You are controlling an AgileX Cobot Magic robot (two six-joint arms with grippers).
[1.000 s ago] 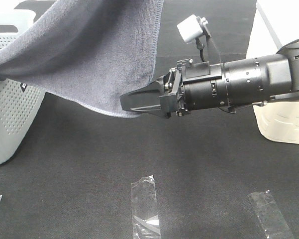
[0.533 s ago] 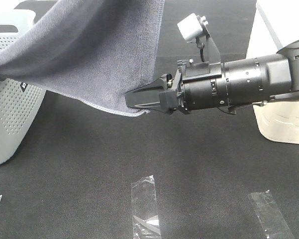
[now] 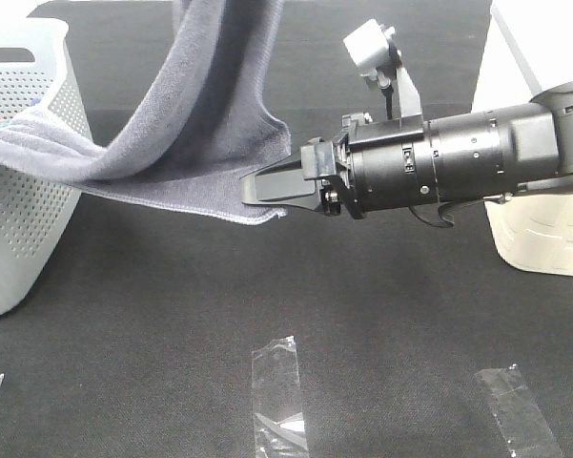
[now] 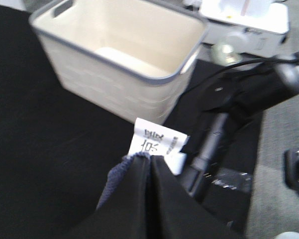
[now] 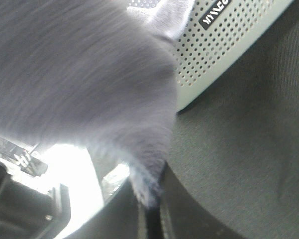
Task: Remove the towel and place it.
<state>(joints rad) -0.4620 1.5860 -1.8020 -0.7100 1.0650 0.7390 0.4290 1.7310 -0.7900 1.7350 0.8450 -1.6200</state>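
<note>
Midair, the slate-grey terry towel point(image 3: 195, 114) hangs in a long, sagging band above the left half of the black, felt-like table point(image 3: 172, 315). One end lies over the rim of the pale, perforated plastic basket point(image 3: 24, 219) at the table's left edge. From there the looped cloth dips, then climbs steeply out of the high view past the far edge. A stitched hem runs along its lower border to a corner near the middle of the table.

The right hand point(image 3: 253, 189) is clamped on that corner, its tapered black fingers pressed together with the hem between them. The right wrist view shows the same pinch close up: fuzzy nap bunched into the narrow slit of the hand point(image 5: 149, 211), with the dotted basket wall point(image 5: 224, 45) behind. The right arm point(image 3: 458, 162), a thick black cylinder, lies nearly level, reaching in from the right edge, a small white camera point(image 3: 367, 48) on a bracket above its wrist.

The left hand point(image 4: 150, 162) is out of the high view. Its own camera shows dark fingers squeezed tight on another towel corner point(image 4: 120, 174), a white printed label point(image 4: 156, 144) poking out just past the tips.

A smooth cream bin point(image 3: 543, 239) with a grey rim stands at the right edge. Strips of clear tape point(image 3: 276, 382) lie flat along the near edge.
</note>
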